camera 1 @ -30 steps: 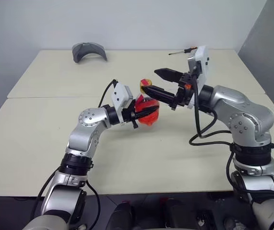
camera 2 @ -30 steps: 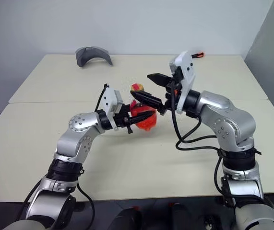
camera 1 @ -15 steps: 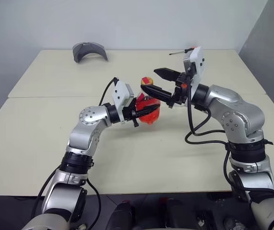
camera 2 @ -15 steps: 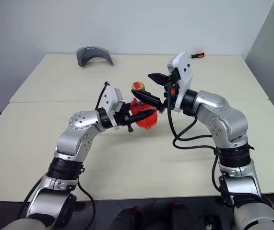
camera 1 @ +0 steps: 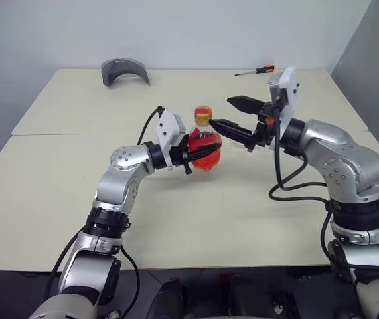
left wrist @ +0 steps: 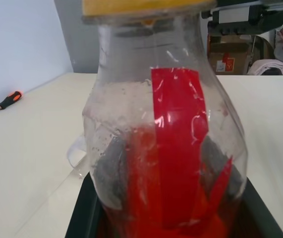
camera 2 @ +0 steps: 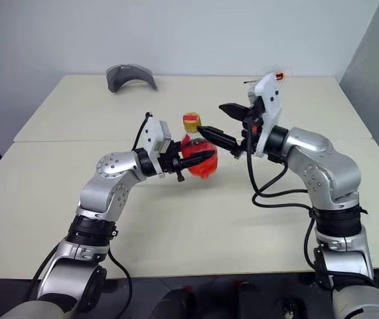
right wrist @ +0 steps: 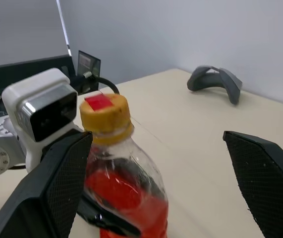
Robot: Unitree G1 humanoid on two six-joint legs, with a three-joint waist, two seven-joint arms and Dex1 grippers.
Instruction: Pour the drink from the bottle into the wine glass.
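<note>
- Left gripper [camera 1: 190, 156] is clamped on the bottle [camera 1: 205, 143], upright above the table [camera 1: 56, 173], cap [camera 1: 204, 115] on, red drink [camera 1: 206, 157] inside.
- Right gripper [camera 1: 231, 113] gapes wide beside the cap.

Pale cream bench [camera 1: 56, 199], made of two tops butted together, seam running side to side across the middle. On the far top, near the far left corner: grey curved object [camera 1: 124, 70], resting on its ends. Near the far right corner: small screwdriver [camera 1: 258, 70] with red-orange handle, lying flat just beside the far edge.
</note>
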